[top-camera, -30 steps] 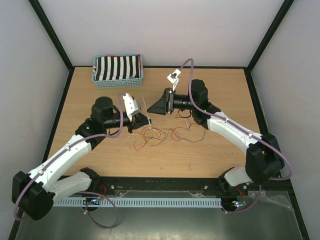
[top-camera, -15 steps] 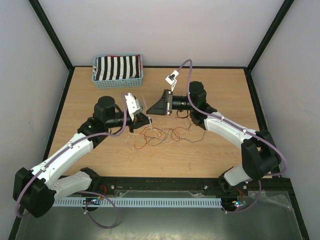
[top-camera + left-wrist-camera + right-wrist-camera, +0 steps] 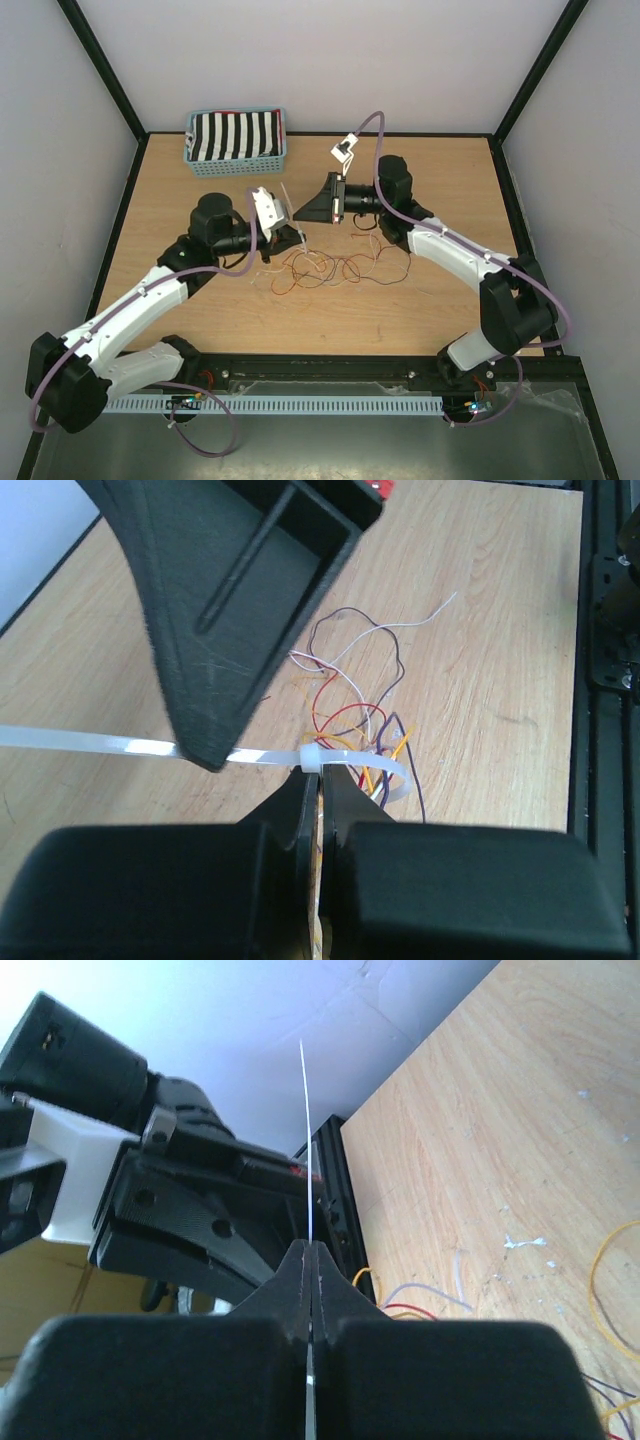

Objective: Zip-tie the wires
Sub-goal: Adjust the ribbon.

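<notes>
The wires lie in a loose tangle of orange, red, black and pale strands at mid-table. In the left wrist view a white zip tie loops round some of the wires. My left gripper is shut on the tie just below its head. The tie's tail runs left past one of the right gripper's fingers. In the right wrist view my right gripper is shut on that tail, and the zip tie sticks up edge-on from its tips. From above, both grippers meet just behind the left part of the tangle.
A blue basket holding striped black-and-white cloth stands at the far left of the wooden table. A black rail runs along the near edge by the arm bases. White walls and black frame posts enclose the table.
The right gripper has gone from open to shut on the zip tie's tail and shifted slightly left and farther back. The left gripper stayed shut and moved a little to the right.
</notes>
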### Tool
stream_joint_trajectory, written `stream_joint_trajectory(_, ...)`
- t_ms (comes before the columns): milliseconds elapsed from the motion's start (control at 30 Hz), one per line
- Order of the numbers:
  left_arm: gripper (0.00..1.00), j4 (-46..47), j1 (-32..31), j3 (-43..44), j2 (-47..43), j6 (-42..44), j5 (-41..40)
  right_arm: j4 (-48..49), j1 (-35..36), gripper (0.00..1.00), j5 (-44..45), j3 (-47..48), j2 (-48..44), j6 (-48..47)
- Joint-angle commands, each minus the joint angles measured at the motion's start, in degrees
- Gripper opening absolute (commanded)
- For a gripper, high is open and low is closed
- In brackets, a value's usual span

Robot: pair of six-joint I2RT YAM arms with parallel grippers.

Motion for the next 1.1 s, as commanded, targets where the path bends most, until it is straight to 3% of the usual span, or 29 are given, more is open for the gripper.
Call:
stream_joint_trajectory(0,0.00,0.29,-2.42,-0.83,0.08,1.74,0.56,1.28,-1.90,0.00,6.28,4.77,0.37,-1.56)
stream_joint_trajectory(433,0.00,1.56,-3.92,-2.35,2.19,1.06,0.09,4.72,-2.80,0.00,13.26,6.24,1.66,-0.12)
stream_joint_trajectory(600,0.00,1.73,-3.71,-2.54,1.88,0.20,-4.76,3.38,-2.91,0.00,12.12,4.21,0.12,-1.57)
stream_joint_trajectory(700,0.17,1.81,-2.78,-2.05,1.37,-1.78,-8.36,2.25,-2.98,0.00,12.77,0.91,-1.96,-3.34)
stream_joint_trajectory(833,0.51,1.90,-1.60,-1.69,1.24,-3.68,-9.27,1.80,-2.98,0.00,12.34,-2.45,-3.34,-4.86)
stream_joint_trajectory(967,0.71,0.95,-0.82,-2.05,-0.16,-3.98,-10.69,2.84,-3.05,0.00,11.51,-4.07,-3.25,-5.09)
stream_joint_trajectory(1067,0.79,-1.04,0.54,-2.17,-2.89,-4.44,-13.92,2.20,-3.00,0.00,11.33,-4.38,-3.19,-6.24)
